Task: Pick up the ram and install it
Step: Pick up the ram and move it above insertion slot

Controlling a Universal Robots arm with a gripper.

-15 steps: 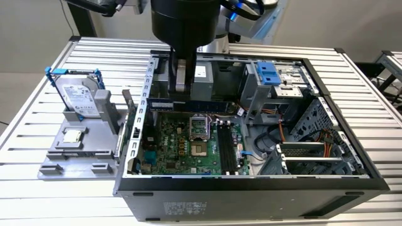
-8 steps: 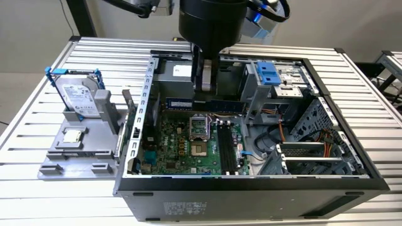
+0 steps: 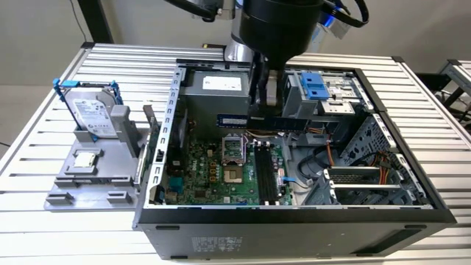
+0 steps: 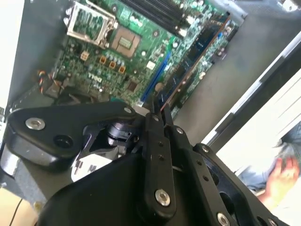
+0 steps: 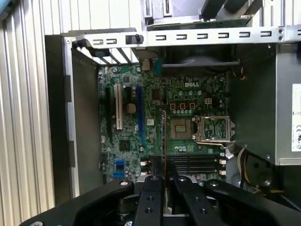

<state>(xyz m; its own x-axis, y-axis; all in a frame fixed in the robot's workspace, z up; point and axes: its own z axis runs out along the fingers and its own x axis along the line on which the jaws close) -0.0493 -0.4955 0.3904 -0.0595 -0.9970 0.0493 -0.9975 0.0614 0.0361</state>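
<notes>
My gripper (image 3: 263,112) hangs inside the open computer case (image 3: 294,212), shut on the ram (image 3: 259,121). The ram is a long thin dark blue stick held level above the motherboard (image 3: 213,176), a little behind the black memory slots (image 3: 266,174). In the second wrist view the ram (image 4: 197,52) runs out from between the fingers (image 4: 157,141) over the board. In the first wrist view the ram (image 5: 163,141) shows edge-on as a thin line above the gripper (image 5: 164,178), with the memory slots (image 5: 195,165) just beside it.
A grey fixture (image 3: 96,176) on the exterior view's left holds a silver hard drive in a blue frame (image 3: 92,110) and a small square chip (image 3: 86,160). The power supply (image 3: 217,91), drive cage (image 3: 324,91) and cables (image 3: 316,160) crowd the case. A person's hand (image 4: 277,176) shows beyond the case.
</notes>
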